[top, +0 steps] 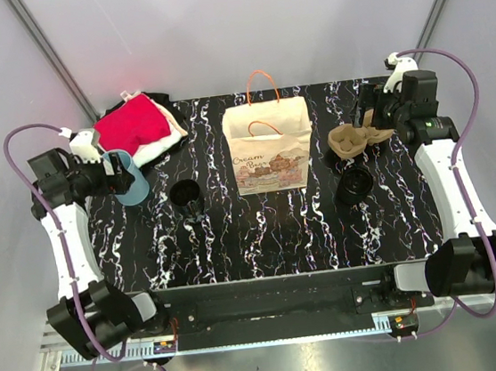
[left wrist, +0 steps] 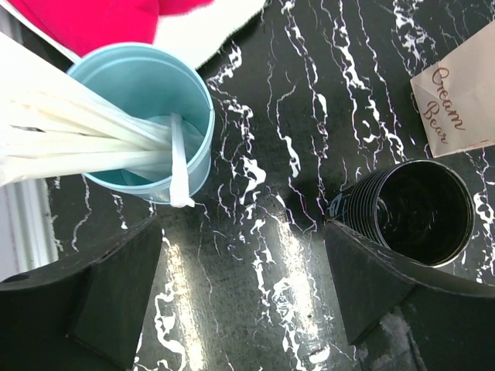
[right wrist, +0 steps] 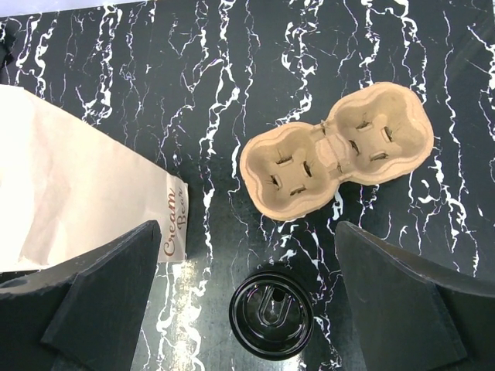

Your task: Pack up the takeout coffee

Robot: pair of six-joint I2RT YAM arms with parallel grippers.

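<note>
The takeout pieces are spread across the marbled black worktop (top: pixel 263 237). The pulp two-cup carrier (right wrist: pixel 340 158) lies flat on the right with both wells empty. Just nearer to me is a black lid (right wrist: pixel 271 313), I think, though from above I can't tell how tall it is. The paper bag (top: pixel 267 152) stands upright mid-worktop with its orange handles up, and I can't see inside it. Both wrist views show only part of the bag, with the words Cream Bear readable. To its left stands a stack of black cups (left wrist: pixel 418 212); the ridged rims tell me they're nested, but I can't count them. Farther left, a light blue tumbler (left wrist: pixel 147 116) holds white wrapped straws (left wrist: pixel 69 135), their ends running out of frame. Behind it are folded red and white cloths (top: pixel 138 126), partly hidden. My left pincer (left wrist: pixel 242 255) hangs between tumbler and cups, fingers wide apart, gripping nothing. My right pincer (right wrist: pixel 247 255) is above the carrier and lid, fully spread, also holding nothing.
</note>
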